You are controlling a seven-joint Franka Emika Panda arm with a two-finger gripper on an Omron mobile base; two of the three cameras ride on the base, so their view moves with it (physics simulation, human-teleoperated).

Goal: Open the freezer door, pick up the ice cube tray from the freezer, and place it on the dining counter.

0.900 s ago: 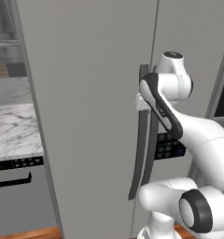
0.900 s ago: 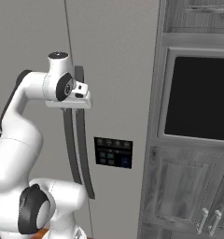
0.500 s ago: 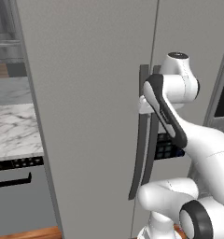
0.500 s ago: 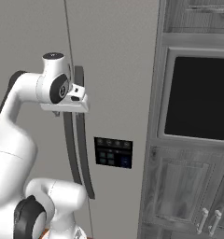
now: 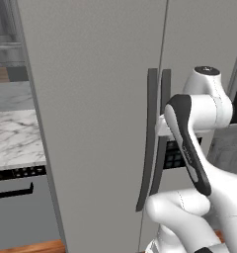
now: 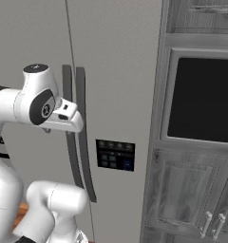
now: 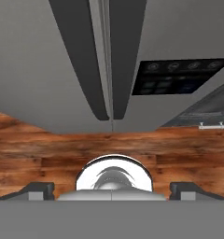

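The freezer door is the plain grey panel on the left, standing shut and flush with its neighbour. Its long dark curved handle runs down beside the seam, also seen as the handle and the handle. My gripper hangs just in front of the two handles, pointing down along them at the floor. Its fingertips stand far apart with nothing between them. The white hand sits close to the freezer handle without gripping it. The ice cube tray is hidden and the dining counter is out of view.
The matching right door carries a dark button panel and its own handle. Left of the fridge is a small marble top over a grey appliance front. A dark wall oven and grey cabinets stand right. Wood floor lies below.
The jaws have opened wide. The hand has come off the freezer handle, dropping a little lower and back from the door. The door has stayed shut.
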